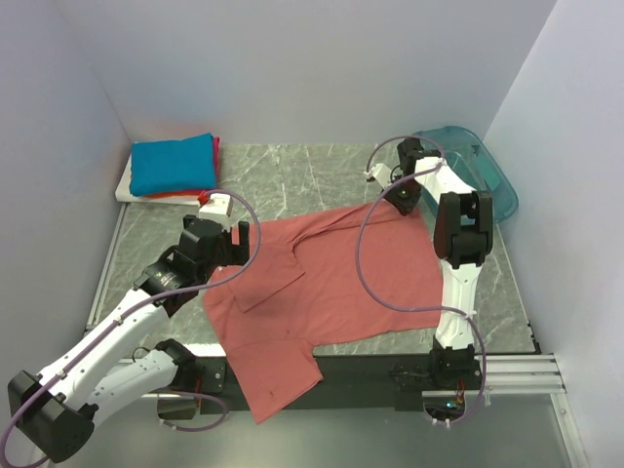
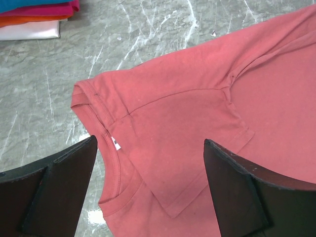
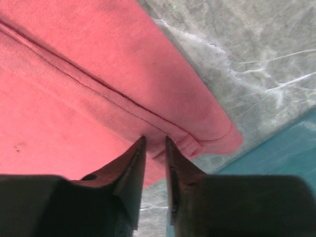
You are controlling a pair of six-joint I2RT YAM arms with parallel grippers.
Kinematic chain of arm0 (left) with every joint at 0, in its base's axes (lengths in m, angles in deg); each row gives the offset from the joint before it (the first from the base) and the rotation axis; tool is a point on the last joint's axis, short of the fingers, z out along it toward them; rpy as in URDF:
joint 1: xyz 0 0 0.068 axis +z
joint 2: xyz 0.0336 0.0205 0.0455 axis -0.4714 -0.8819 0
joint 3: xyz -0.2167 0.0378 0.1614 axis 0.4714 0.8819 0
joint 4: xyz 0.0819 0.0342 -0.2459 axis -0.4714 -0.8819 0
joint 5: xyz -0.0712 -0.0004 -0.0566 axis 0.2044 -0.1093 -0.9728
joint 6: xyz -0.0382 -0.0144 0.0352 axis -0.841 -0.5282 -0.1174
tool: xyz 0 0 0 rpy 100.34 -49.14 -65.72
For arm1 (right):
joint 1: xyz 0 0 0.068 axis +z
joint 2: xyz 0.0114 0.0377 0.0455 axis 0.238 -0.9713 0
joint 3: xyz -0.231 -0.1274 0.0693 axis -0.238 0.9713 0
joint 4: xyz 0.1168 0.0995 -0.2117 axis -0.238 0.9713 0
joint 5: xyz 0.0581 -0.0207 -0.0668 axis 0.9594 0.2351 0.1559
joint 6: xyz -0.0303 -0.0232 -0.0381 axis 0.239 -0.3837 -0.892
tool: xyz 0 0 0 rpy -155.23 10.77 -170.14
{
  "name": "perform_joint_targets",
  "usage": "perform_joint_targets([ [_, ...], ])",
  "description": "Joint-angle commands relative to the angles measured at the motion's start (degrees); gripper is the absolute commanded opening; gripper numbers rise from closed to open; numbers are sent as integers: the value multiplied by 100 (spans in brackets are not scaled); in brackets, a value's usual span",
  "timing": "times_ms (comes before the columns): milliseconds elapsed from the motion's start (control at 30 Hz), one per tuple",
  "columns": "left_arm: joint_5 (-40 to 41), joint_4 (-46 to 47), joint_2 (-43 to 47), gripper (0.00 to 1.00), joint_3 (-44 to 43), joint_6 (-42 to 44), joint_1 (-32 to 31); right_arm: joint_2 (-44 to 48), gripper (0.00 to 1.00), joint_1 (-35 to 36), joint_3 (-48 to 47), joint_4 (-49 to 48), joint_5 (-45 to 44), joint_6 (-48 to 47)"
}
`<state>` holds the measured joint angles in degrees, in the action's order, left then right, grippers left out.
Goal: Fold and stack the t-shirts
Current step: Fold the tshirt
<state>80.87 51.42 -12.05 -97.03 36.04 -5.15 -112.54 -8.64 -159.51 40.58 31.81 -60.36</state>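
The large salmon-pink t-shirt lies spread on the grey marble table, one part hanging over the near edge. My left gripper is open and empty above the collar and a folded-in sleeve, its fingers wide apart either side. My right gripper is at the shirt's far right corner, closing on the hemmed edge beside the bin. Folded blue, red and white t-shirts are stacked at the far left, and also show in the left wrist view.
A translucent teal plastic bin stands at the far right corner, close to my right gripper; it also shows in the right wrist view. White walls enclose the table on three sides. A black rail runs along the near edge.
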Motion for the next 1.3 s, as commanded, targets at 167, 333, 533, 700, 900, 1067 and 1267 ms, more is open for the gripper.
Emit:
perform_joint_targets([
  [167, -21, 168, 16, 94, -13, -38, 32, 594, 13, 32, 284, -341, -110, -66],
  [333, -47, 168, 43, 94, -13, -47, 32, 849, 39, 67, 311, -69, 511, -188],
  [533, -38, 160, 34, 94, -13, -56, 32, 938, 49, 436, 267, 335, 1243, -636],
  [700, -21, 151, 34, 94, -13, -47, 41, 595, 49, 709, -75, 687, 1226, -1015],
  [900, -38, 151, 25, 94, -13, -29, 41, 191, 49, 815, -418, 714, 1103, -1015],
  [1067, -38, 151, 8, 94, -22, -38, 49, -11, 49, 850, -629, 713, 1042, -980],
  [1267, -38, 160, -19, 94, -13, -38, 49, -187, 50, 876, -788, 731, 971, -971],
])
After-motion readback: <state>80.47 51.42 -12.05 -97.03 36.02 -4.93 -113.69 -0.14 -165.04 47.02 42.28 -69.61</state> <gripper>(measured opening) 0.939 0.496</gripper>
